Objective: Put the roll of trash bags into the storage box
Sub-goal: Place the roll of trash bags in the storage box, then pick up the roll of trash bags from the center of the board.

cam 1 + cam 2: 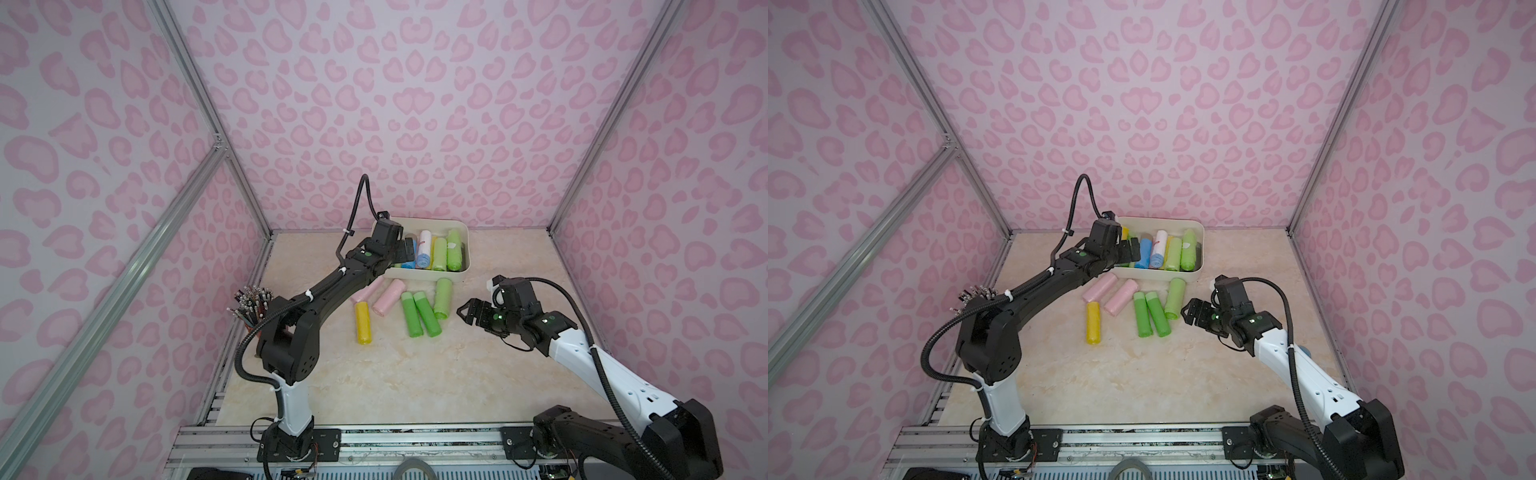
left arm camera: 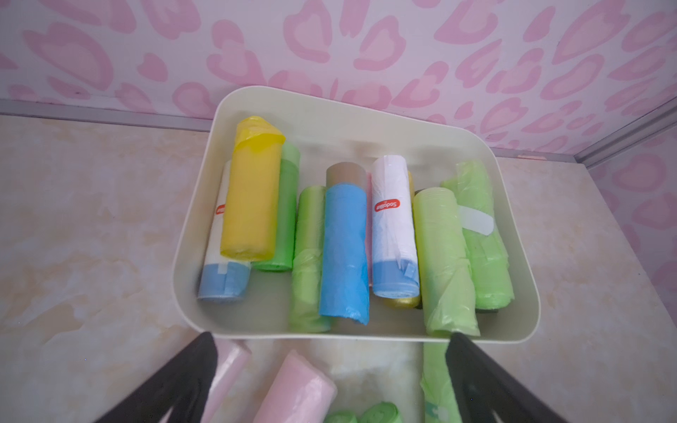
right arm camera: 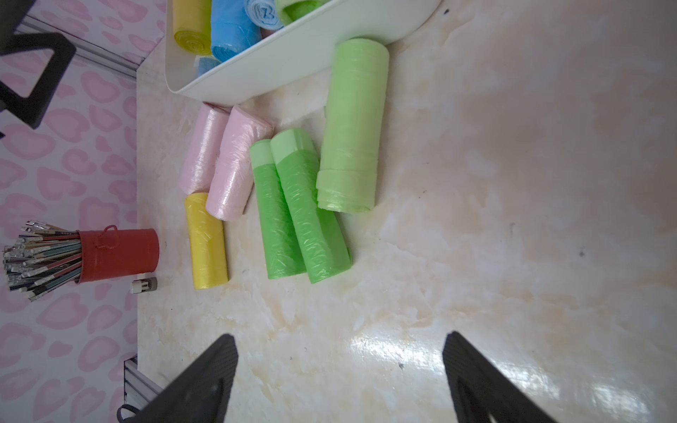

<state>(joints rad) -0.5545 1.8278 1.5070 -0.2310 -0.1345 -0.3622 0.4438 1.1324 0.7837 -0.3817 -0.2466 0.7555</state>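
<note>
In both top views, the storage box sits at the back of the bench, six loose rolls before it. In the left wrist view, our left fingers spread empty above the box, crowded with stored rolls. In the right wrist view, our right fingers gape empty; six remain, we judge.

Your left gripper hangs over the left end of the box, and your right gripper, jaws apart, hovers near the green rolls on the table.

There are six loose rolls, one storage box, one red cup.
</note>
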